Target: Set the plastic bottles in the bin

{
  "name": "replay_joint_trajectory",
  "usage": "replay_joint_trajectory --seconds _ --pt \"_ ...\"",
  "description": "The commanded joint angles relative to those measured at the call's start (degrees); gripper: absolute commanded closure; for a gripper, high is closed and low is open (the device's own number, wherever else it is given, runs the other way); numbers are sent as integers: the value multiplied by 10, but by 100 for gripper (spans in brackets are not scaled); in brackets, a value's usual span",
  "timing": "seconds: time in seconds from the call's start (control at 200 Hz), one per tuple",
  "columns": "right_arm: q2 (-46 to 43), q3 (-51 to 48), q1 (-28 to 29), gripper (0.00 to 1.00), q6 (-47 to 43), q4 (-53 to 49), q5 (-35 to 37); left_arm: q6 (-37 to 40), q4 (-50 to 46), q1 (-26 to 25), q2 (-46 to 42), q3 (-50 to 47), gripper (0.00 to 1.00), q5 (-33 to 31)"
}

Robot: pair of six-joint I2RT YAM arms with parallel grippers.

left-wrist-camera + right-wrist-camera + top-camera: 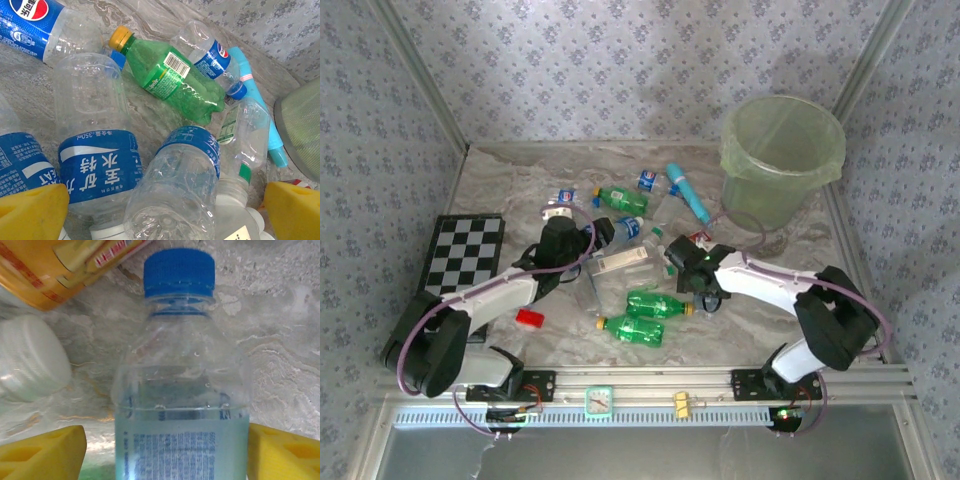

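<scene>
The marbled table [510, 170] is boxed in by floral-papered walls [620, 60]. The plastic bottles [645, 305] litter its middle, and the bin [775, 195] stands in the far right corner. My right gripper [165, 450] straddles a blue-capped bottle [180, 380], not yet clamped. My left gripper [162, 215] gapes wide over heaped bottles. There is a checkerboard along the far left edge.

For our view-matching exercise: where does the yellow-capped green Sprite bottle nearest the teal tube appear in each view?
Top external: green Sprite bottle at back centre, left of the teal tube.
Left wrist: green Sprite bottle upper centre, yellow cap up-left.
Shared landmark: teal tube, right of it in both.
</scene>
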Motion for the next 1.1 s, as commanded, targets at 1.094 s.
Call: replay_joint_trajectory --seconds 1.094 --pt "-172 308 -191 47 -299 27 -136 41 -75 6 -102 -9 0 -36"
